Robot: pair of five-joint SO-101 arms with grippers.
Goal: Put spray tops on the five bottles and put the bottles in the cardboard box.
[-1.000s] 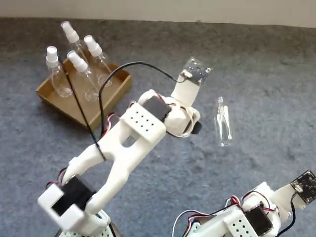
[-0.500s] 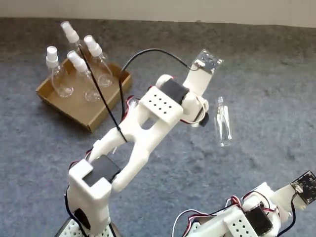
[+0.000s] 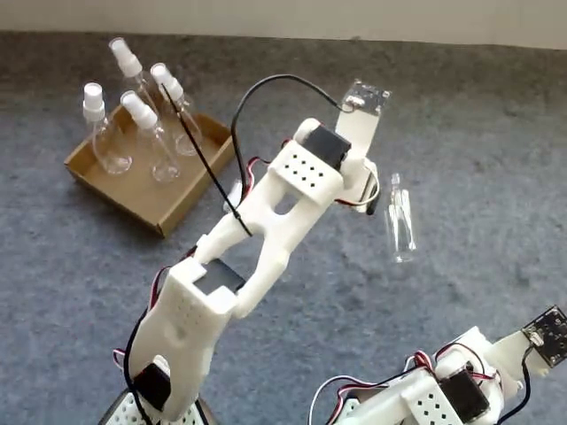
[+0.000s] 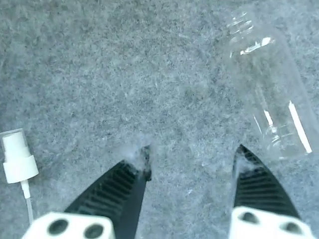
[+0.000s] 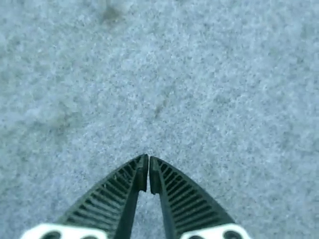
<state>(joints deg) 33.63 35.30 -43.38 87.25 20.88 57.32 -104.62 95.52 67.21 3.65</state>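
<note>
Grey carpet (image 3: pixel 496 133) is spread over the whole table, bounded at 12 o'clock in the high view by a pale strip (image 3: pixel 283 18). The box (image 3: pixel 168 202) is set at 10 o'clock, and four bottles (image 3: pixel 111 142) with spray tops fitted are stood in it. The left arm (image 3: pixel 266 230) is stretched from 7 o'clock toward the centre. The left gripper (image 4: pixel 193 159) is held over the carpet with its fingers (image 4: pixel 127 186) wide apart and nothing between them. The fifth bottle (image 4: pixel 271 104), uncapped, is laid on its side just outside one finger, at 3 o'clock from the wrist in the high view (image 3: pixel 400 221). A loose top (image 4: pixel 19 162) is laid well outside the other finger. The right arm (image 3: pixel 443 394) is kept at 5 o'clock, and the right gripper (image 5: pixel 148 174) is held over bare carpet with its fingers pressed together. Open carpet is left around the lying bottle toward 3 o'clock and between the box and the arm bases.
</note>
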